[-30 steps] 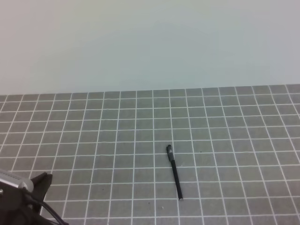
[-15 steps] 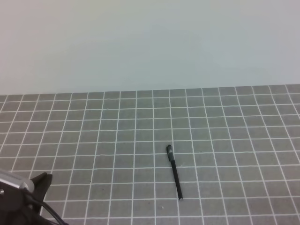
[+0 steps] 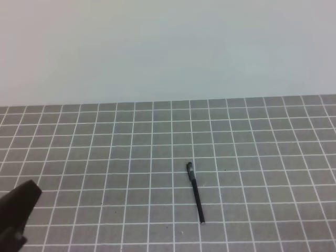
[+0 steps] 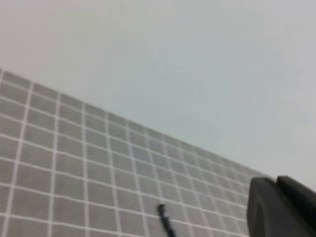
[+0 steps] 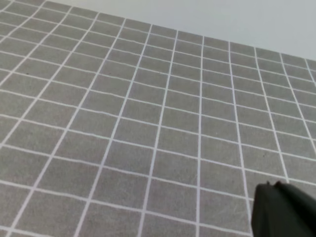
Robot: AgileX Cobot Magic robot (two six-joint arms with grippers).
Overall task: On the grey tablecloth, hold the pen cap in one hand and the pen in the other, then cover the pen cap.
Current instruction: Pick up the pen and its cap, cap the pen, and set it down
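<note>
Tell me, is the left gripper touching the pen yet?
Apart. The exterior high view shows the left gripper at the lower left edge, with several squares of bare grey tablecloth between it and the pen.

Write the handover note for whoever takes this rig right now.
Left gripper: shut, holding nothing, low at the near left edge of the exterior high view.
Right gripper: shut, empty, over bare cloth.
The pen lies alone on the grey tablecloth, right of centre, thicker dark end pointing away. Whether the cap is already on that end is too small to tell.
Done: nothing visibly grasped.
Left: pick up both parts, join them.
</note>
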